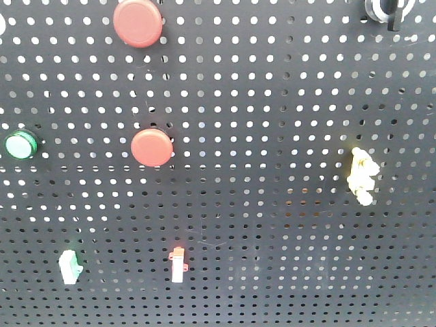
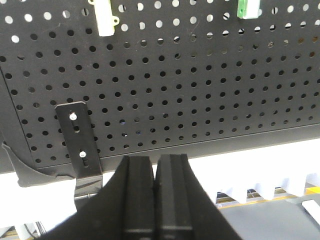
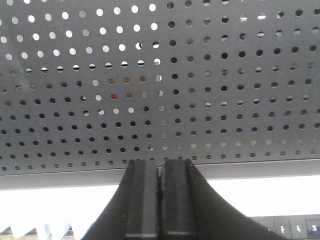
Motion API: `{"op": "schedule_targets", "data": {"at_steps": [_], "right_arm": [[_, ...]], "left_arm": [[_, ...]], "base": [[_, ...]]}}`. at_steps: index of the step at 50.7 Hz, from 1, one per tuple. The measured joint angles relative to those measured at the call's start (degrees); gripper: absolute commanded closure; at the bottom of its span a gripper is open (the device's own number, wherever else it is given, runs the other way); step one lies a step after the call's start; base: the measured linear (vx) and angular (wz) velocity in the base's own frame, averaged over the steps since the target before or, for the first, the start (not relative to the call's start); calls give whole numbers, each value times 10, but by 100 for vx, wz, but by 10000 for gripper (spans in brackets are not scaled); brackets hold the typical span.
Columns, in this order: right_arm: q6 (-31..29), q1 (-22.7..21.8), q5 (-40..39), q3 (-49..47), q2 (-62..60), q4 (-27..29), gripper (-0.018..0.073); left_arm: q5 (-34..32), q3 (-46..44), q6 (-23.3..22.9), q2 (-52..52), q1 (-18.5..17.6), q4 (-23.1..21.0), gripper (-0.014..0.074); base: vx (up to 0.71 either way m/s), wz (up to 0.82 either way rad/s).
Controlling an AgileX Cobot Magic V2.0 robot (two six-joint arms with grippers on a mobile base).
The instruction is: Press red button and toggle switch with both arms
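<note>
Two red buttons sit on the black pegboard (image 1: 272,102), one at the top (image 1: 138,22) and one at mid height (image 1: 151,147). Low on the board are a white switch with a red top (image 1: 178,264) and a white-green switch (image 1: 69,266). A pale yellow switch (image 1: 361,176) is at the right. I cannot tell which is the toggle switch. Neither arm shows in the front view. My left gripper (image 2: 155,161) is shut and empty below the board's lower edge, under a white switch (image 2: 106,22) and a green one (image 2: 248,8). My right gripper (image 3: 160,163) is also shut and empty, below bare pegboard (image 3: 200,100).
A green button (image 1: 20,144) is at the board's left edge. A black knob (image 1: 388,10) sits in the top right corner. A black mounting bracket (image 2: 80,145) with screws hangs at the board's lower edge, left of my left gripper.
</note>
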Motion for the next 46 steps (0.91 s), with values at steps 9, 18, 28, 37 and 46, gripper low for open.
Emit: {"op": "schedule_targets", "data": {"at_steps": [9, 18, 28, 37, 46], "right_arm": [[3, 0, -75, 0, 0, 2, 562], [26, 0, -92, -61, 0, 2, 562], [26, 0, 6, -266, 55, 0, 562], [20, 0, 89, -476, 180, 0, 562], [19, 0, 138, -613, 295, 0, 562]], "left_arm": [[-67, 0, -7, 0, 0, -1, 595], [-117, -39, -76, 0, 0, -12, 595], [-71, -233, -58, 27, 0, -11, 595], [-35, -418, -18, 153, 0, -11, 595], [63, -592, -13, 308, 0, -12, 595]], "base": [[0, 0], [0, 0], [0, 0], [0, 0], [0, 0]]}}
